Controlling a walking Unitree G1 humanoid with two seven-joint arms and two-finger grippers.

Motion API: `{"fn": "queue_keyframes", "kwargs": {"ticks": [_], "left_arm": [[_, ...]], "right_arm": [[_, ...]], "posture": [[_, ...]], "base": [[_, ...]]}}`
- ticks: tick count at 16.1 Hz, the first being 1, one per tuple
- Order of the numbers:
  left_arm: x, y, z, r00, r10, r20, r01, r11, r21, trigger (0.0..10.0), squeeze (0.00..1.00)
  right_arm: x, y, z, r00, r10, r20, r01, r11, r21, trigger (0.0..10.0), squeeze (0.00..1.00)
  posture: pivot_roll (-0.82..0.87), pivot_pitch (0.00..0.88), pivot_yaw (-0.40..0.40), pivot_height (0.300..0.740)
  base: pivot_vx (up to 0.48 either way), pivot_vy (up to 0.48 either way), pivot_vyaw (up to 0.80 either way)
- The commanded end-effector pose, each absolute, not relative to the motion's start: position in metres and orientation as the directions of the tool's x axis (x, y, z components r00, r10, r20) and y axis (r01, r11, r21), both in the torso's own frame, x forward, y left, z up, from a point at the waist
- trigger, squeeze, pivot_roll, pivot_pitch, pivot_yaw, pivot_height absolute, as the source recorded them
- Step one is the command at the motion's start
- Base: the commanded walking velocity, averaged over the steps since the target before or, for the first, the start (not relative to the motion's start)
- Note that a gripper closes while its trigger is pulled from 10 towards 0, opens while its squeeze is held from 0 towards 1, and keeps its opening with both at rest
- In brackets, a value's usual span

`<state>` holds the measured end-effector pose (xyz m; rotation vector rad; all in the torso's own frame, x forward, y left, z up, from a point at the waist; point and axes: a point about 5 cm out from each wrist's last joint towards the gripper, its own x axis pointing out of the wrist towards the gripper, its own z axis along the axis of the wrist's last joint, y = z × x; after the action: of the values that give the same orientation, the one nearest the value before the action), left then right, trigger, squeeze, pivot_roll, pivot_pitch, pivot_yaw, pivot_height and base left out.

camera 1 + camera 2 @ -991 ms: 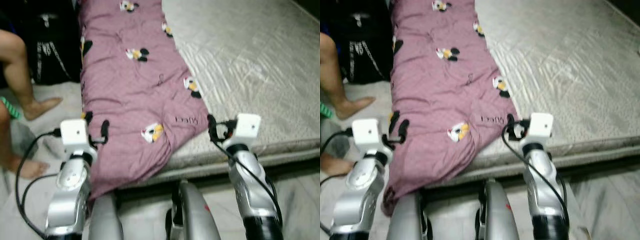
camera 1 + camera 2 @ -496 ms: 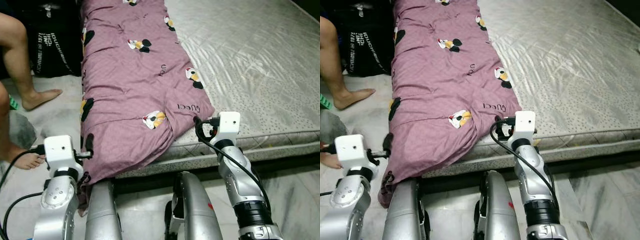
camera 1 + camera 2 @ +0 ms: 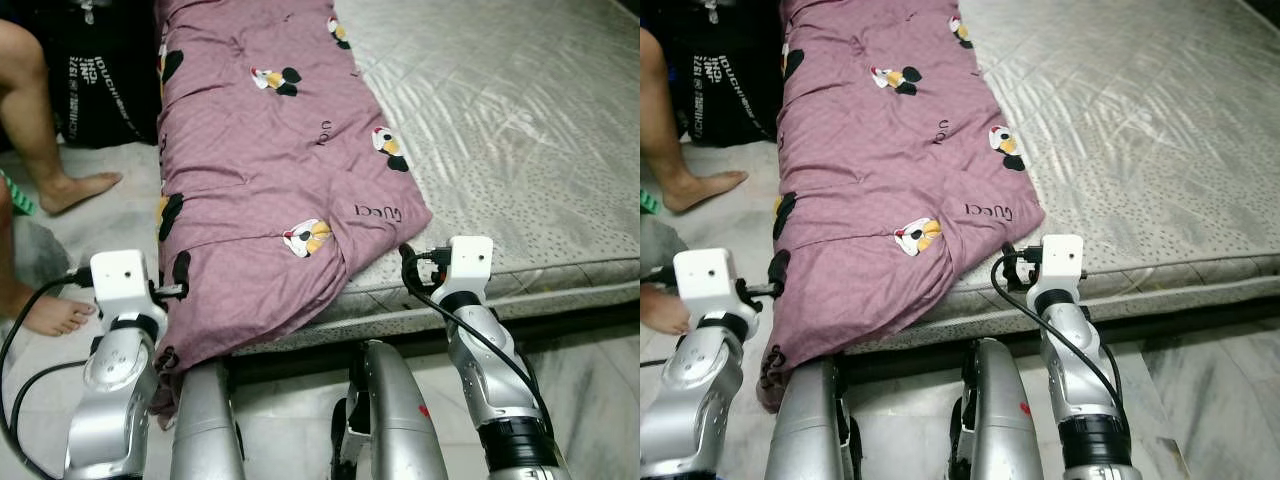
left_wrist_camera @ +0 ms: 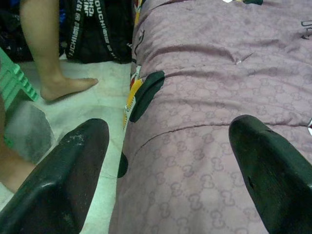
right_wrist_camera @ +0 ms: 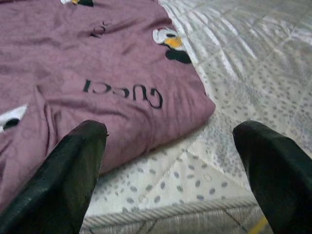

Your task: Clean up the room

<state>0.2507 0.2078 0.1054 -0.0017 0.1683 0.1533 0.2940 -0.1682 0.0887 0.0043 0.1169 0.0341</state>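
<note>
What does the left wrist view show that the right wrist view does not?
Left wrist: a person's leg and foot, a black bag, the floor, and the blanket's side edge hanging down. Right wrist: the mattress and the blanket's corner with its lettering. Both: the purple blanket between open black fingers.

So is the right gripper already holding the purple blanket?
No, the right gripper is open, its fingers spread above the mattress edge just short of the purple blanket.
</note>
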Motion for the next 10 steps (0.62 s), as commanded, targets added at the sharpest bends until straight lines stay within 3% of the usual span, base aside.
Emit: {"fn": "queue_keyframes", "kwargs": {"ticks": [1,3,6,10], "left_arm": [[0.254,0.205,0.099,0.971,0.123,-0.204,-0.125,0.992,0.004,10.0,0.0],[0.268,0.201,0.096,0.969,0.086,-0.233,-0.09,0.996,-0.007,10.0,0.0],[0.312,0.18,0.088,0.949,-0.048,-0.31,0.041,0.999,-0.031,10.0,0.0],[0.342,0.147,0.102,0.949,-0.157,-0.274,0.154,0.988,-0.03,10.0,0.0]], "right_arm": [[0.288,-0.178,0.089,0.993,-0.011,-0.118,0.01,1.0,-0.006,10.0,0.0],[0.274,-0.194,0.094,0.991,-0.082,-0.107,0.081,0.997,-0.01,10.0,0.0],[0.209,-0.232,0.099,0.969,-0.2,-0.145,0.192,0.979,-0.071,10.0,0.0],[0.166,-0.238,0.101,0.952,-0.23,-0.203,0.22,0.973,-0.073,10.0,0.0]], "posture": [[0.05,0.18,-0.069,0.554],[0.01,0.194,-0.06,0.554],[-0.12,0.255,-0.021,0.554],[-0.16,0.297,0.0,0.554]], "base": [[0.0,0.0,0.0],[0.0,0.0,0.0],[0.0,0.0,0.0],[0.0,0.0,0.0]]}}
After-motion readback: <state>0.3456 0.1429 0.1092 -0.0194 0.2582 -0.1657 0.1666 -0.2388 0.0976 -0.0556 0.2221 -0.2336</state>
